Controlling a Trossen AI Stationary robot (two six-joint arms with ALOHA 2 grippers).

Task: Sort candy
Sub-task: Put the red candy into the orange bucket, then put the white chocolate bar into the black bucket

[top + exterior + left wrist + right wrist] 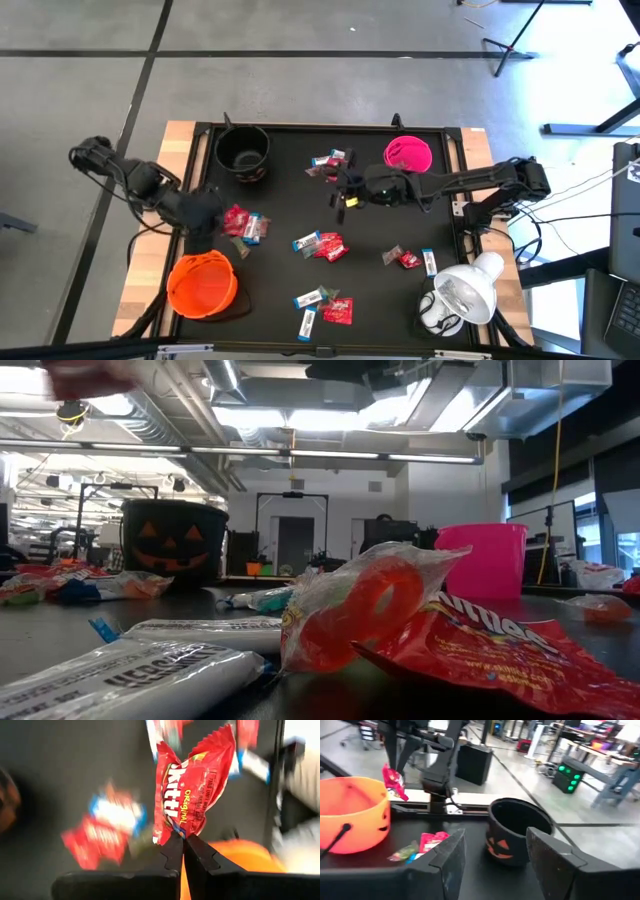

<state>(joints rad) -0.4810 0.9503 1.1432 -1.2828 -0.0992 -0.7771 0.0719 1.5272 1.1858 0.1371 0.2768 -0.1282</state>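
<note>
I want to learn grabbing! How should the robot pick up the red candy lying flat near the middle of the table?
Probably from straight above, pinching the crimped end of the red candy. It lies flat, so an edge is easiest. The open right gripper hovers nearby.

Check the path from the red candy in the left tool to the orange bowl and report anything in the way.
Nothing visible blocks it. The left tool is shut on the red candy and holds it in the air, as the right wrist view shows. The orange bowl stands just beside it, open on top, with only loose candy on the table nearby.
</note>
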